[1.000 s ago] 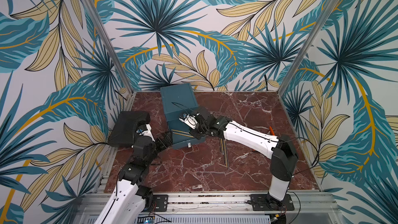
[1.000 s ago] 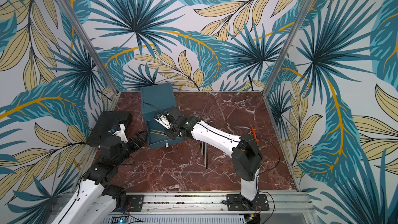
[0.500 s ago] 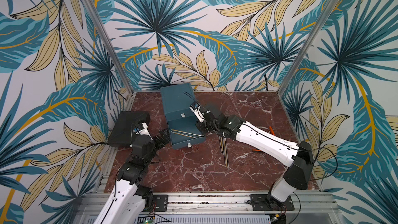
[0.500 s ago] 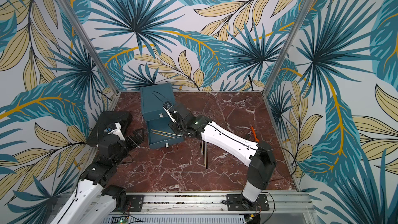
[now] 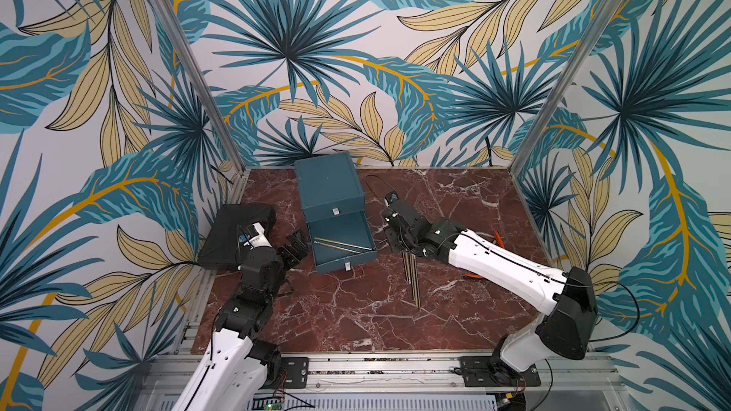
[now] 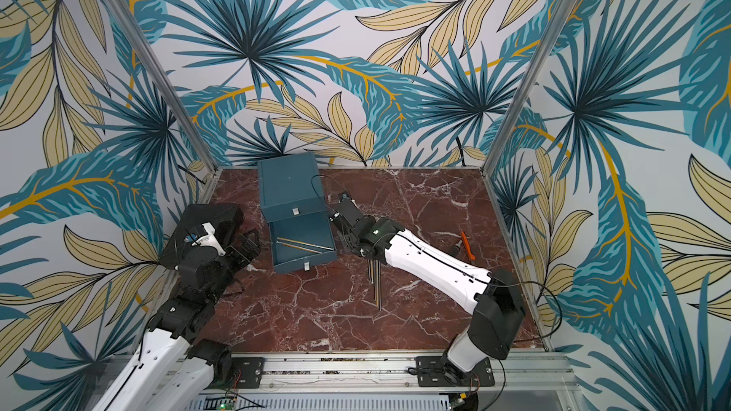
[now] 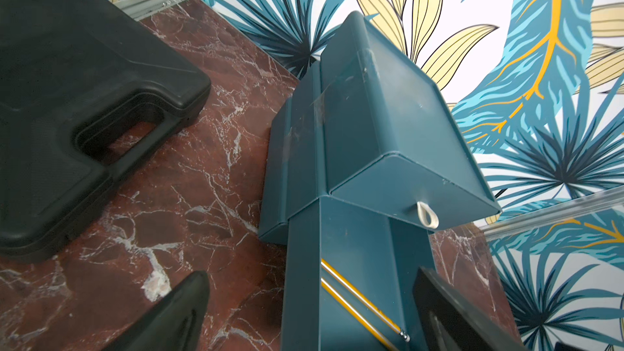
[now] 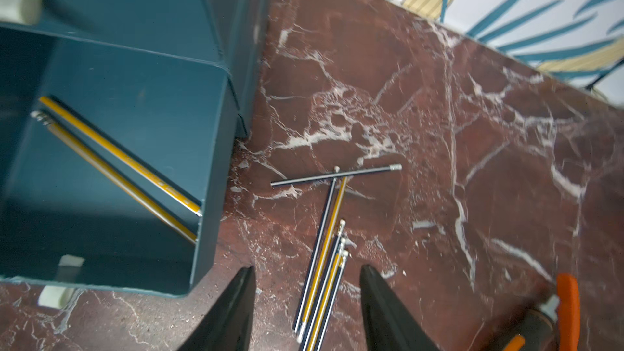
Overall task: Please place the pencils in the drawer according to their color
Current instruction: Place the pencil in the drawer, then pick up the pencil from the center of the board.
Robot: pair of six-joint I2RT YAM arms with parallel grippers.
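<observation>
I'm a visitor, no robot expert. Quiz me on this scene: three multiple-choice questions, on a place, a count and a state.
1. Where do the loose pencils lie?
A) in the black case
B) on the marble table beside the open drawer
C) on the cabinet

2. How many pencils lie in the open drawer?
A) none
B) five
C) two

3. How is the right gripper?
A) open, empty
B) shut on a pencil
C) shut on a tab

1 B: they rest on marble.
2 C: two yellow ones lie inside.
3 A: its fingers stand apart, gripping nothing.
</observation>
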